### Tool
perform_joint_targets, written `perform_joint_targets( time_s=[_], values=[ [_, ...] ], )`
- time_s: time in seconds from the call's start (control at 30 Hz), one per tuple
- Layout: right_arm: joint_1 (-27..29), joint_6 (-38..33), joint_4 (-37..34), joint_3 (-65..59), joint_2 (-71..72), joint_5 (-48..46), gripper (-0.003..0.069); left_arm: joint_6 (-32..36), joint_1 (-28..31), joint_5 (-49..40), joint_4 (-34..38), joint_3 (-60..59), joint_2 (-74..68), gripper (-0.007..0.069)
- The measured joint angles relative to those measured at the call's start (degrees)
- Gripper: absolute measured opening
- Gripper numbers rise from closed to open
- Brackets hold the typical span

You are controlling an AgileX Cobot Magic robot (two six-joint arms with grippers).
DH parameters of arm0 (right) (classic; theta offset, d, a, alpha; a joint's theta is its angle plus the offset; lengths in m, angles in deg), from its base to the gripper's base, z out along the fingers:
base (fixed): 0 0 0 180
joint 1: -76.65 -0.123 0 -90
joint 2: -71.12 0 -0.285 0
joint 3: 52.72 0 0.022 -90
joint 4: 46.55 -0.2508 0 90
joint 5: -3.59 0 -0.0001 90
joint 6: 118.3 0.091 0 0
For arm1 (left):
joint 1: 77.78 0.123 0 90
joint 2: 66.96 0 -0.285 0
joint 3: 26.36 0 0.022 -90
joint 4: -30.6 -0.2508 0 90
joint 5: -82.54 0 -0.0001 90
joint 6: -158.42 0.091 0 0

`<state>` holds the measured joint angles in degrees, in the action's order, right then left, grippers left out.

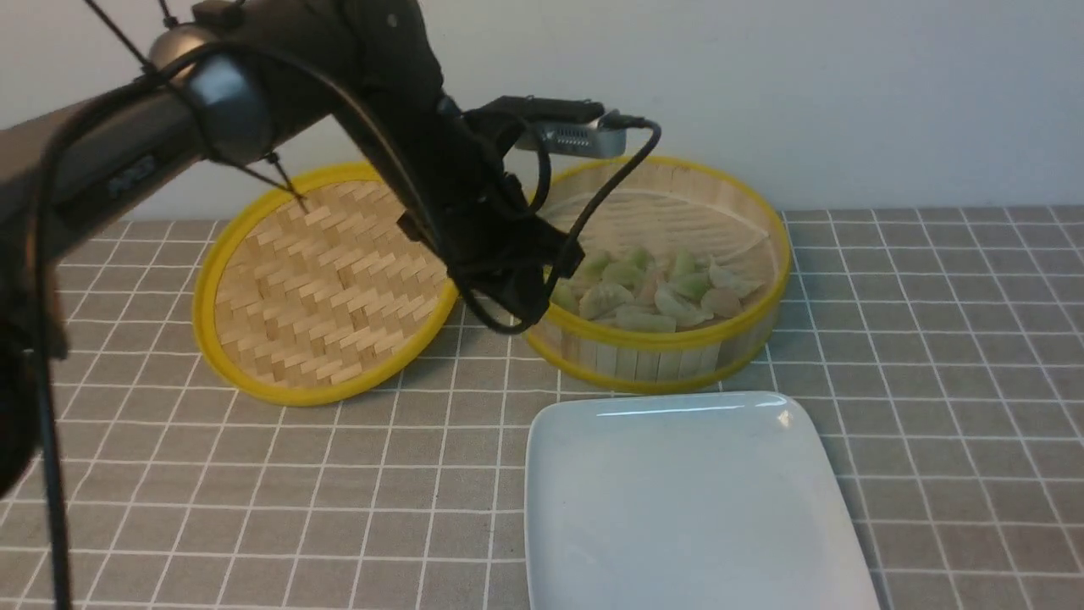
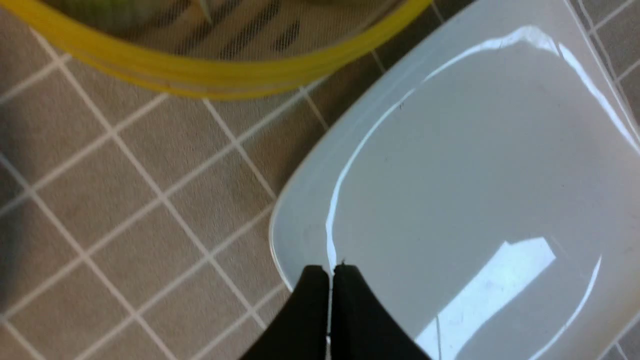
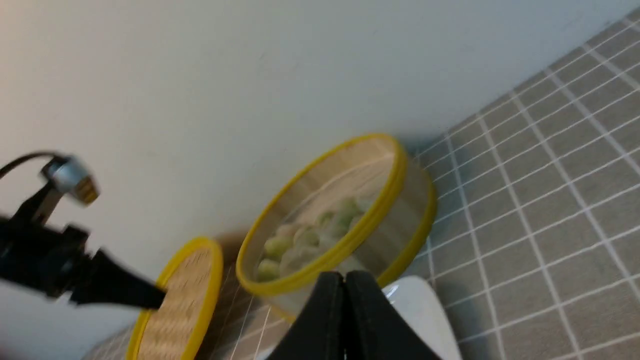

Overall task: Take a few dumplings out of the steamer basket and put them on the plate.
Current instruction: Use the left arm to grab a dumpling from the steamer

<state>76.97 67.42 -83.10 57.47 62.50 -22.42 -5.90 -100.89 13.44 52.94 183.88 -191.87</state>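
The steamer basket (image 1: 669,346) stands at the back centre with several pale cream and light green dumplings (image 1: 652,292) piled in it. In front of it lies the white square plate (image 1: 686,508), bare. My left gripper (image 1: 518,315) hangs shut and holding nothing at the basket's left rim, just outside it. In the left wrist view its tips (image 2: 330,270) meet above the plate's edge (image 2: 300,210), with the basket's yellow rim (image 2: 200,75) beyond. My right gripper (image 3: 344,276) is shut and holds nothing, facing the basket (image 3: 395,225), dumplings (image 3: 310,235) and plate (image 3: 430,310) from a distance; the front view does not show it.
The flat woven lid (image 1: 322,280) with a yellow rim leans against the wall, left of the basket. A grey checked cloth (image 1: 931,356) covers the table, and a pale wall runs close behind the basket. My left arm (image 1: 254,93) reaches in over the lid.
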Motion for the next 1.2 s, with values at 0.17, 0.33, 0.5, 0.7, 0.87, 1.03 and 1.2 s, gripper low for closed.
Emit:
perform_joint_targets(
  time_s=[0.17,0.33,0.5,0.7,0.87,1.03,1.2],
  values=[
    [-0.2,-5.2,1.4,12.3,-15.1,-17.5,-0.0015,0.2,-0.1,-1.0,0.1,13.0,-9.2,-0.0005],
    [-0.2,-7.9,5.2,19.9,-28.7,-31.8,-0.0015,3.6,-0.1,0.5,0.1,16.6,-13.0,-0.0005],
    [-0.2,-10.3,7.2,25.0,-39.3,-37.8,-0.0015,9.4,-0.2,9.4,1.1,16.9,-15.4,0.0024],
    [-0.2,-10.7,7.8,25.4,-40.7,-37.8,-0.0013,12.0,-0.7,15.0,1.3,16.9,-18.3,0.0165],
    [-0.2,-10.7,8.1,25.4,-40.7,-38.5,-0.0011,14.5,-1.4,17.4,1.3,16.9,-21.0,0.0279],
    [-0.2,-10.7,8.1,25.4,-40.7,-39.1,-0.0010,16.1,-2.0,20.0,1.1,16.9,-23.1,0.0358],
    [-0.2,-10.7,8.1,25.4,-40.7,-40.3,-0.0010,16.1,-2.0,21.6,0.7,16.9,-24.2,0.0328]
  ],
)
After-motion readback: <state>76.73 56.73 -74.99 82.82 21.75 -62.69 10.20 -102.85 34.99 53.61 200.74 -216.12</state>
